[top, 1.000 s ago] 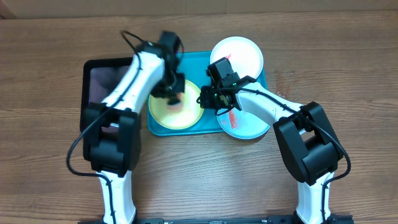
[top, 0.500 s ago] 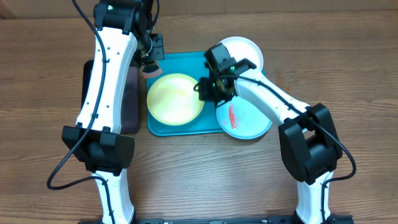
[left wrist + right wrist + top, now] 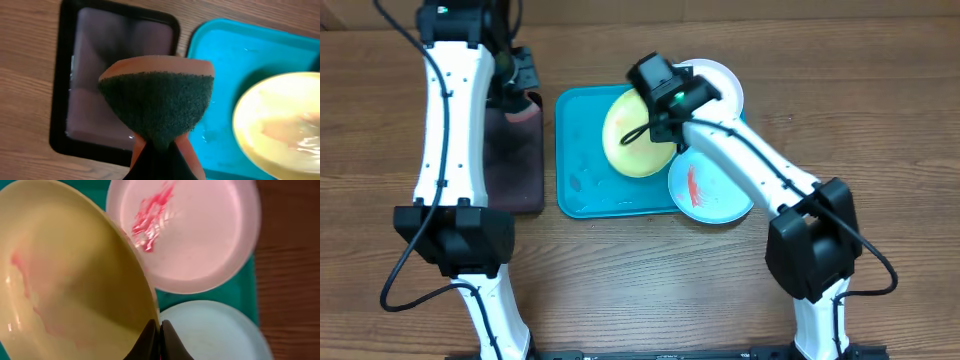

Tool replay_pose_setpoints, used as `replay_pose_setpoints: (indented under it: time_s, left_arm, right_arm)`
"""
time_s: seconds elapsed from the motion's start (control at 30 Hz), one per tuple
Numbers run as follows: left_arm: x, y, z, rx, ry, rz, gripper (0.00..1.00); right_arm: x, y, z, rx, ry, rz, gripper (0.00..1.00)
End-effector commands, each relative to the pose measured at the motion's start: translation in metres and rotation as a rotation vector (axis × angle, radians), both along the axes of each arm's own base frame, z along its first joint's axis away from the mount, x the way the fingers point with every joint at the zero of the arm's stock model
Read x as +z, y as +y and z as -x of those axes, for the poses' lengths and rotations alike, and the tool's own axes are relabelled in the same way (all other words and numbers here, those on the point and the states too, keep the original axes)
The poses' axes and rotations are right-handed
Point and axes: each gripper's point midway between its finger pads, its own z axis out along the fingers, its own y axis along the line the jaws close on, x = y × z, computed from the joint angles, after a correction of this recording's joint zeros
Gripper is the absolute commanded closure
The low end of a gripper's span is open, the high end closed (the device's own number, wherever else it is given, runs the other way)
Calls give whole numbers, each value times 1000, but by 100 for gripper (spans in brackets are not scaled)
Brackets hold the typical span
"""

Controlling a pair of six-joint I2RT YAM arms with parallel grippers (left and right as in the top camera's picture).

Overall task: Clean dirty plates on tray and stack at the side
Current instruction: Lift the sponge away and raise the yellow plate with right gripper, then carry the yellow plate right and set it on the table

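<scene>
there, on the wooden table, the turquoise tray lay beside a black tray. the green plate hung tilted above the turquoise tray, its rim clenched by the right gripper. the white plate and the red-smeared blue plate sat at that tray's right end. the left gripper pinched a sponge over the black tray.

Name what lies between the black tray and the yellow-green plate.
Overhead view: a strip of wooden table, then the bare floor of the turquoise tray, separate the black tray from the yellow-green plate.
</scene>
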Motion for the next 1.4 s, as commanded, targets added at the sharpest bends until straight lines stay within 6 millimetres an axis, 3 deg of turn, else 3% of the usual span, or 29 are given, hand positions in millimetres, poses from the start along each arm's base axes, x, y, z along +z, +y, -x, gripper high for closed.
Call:
replay_pose_setpoints:
  time_s: [0.0, 0.27, 0.67, 0.9, 1.0, 1.37]
  left_arm:
    - [6, 0, 0, 18, -18, -3, 96]
    - [6, -3, 0, 15, -16, 5, 96]
    - [5, -5, 2, 11, -7, 16, 96]
    - [5, -5, 5, 11, 2, 15, 96]
    - [4, -5, 5, 10, 6, 15, 96]
    - [4, -8, 6, 3, 7, 19, 96]
  right_arm:
    - [69, -14, -6, -57, -281, 242, 96]
    - [119, 5, 13, -80, -540, 451, 96]
    - [114, 11, 23, -57, -517, 451, 96]
    - [67, 24, 24, 1, -280, 217, 96]
    - [56, 22, 23, -4, -190, 103, 96]
    - [84, -23, 5, -22, -1, -364, 96]
